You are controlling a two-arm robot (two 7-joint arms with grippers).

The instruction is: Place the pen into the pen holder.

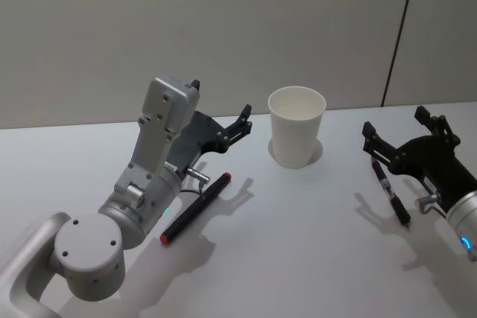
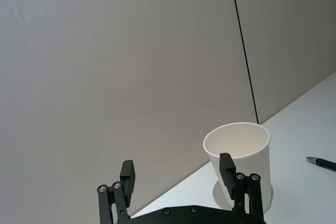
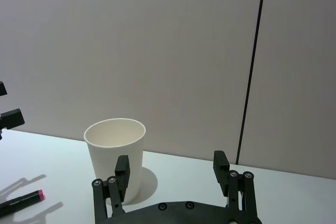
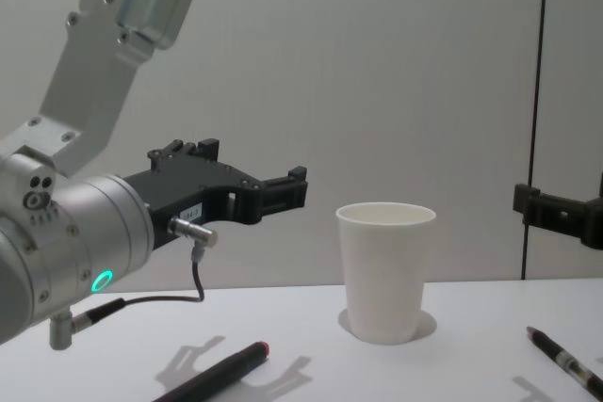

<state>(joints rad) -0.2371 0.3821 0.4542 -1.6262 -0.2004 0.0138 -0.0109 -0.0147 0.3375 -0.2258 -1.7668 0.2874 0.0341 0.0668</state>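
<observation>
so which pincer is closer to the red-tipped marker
Left. The left pincer hovers just above the marker; the right pincer is on the far side of the paper cup, over a thin black pen.

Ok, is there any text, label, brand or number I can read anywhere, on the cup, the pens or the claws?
No text reads legibly anywhere.
White paper cup: plain, no print.
Left claw: a small white label on its black body, too small to read.
Black pen with red ends: no marking shows.
Black pen by the right claw: markings, if any, too small to read.
</observation>
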